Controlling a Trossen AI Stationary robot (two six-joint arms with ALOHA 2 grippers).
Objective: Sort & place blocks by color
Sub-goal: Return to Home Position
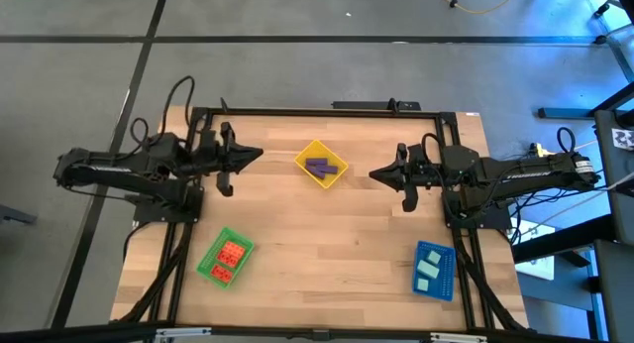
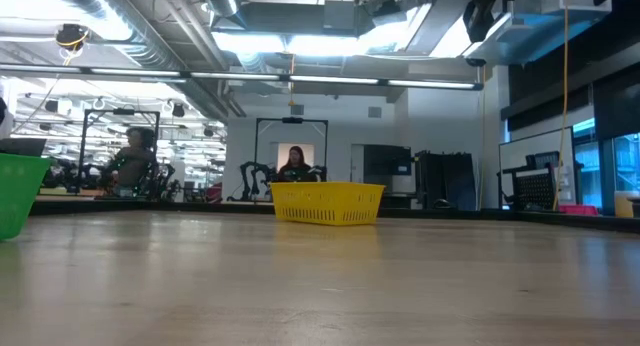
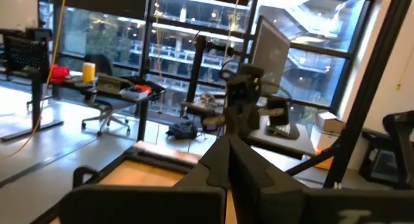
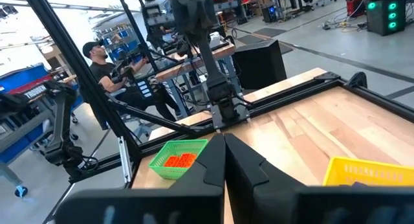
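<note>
The purple blocks [image 1: 318, 167] lie in the yellow tray [image 1: 336, 173] at the table's far middle. The orange-red blocks [image 1: 229, 257] lie in the green tray [image 1: 210, 265] near left, and the mint-teal blocks [image 1: 430, 267] in the blue tray [image 1: 443, 286] near right. My left gripper [image 1: 260, 154] hangs shut above the table's left side, pointing at the yellow tray. My right gripper [image 1: 373, 172] hangs shut on the right, facing it. Neither holds anything.
A black frame [image 1: 317, 112] runs along the table's far edge and down both sides. Bare wood lies between the three trays. In the low view the yellow tray [image 2: 327, 201] stands far off, the green tray [image 2: 20, 191] at the left. People sit in the room beyond.
</note>
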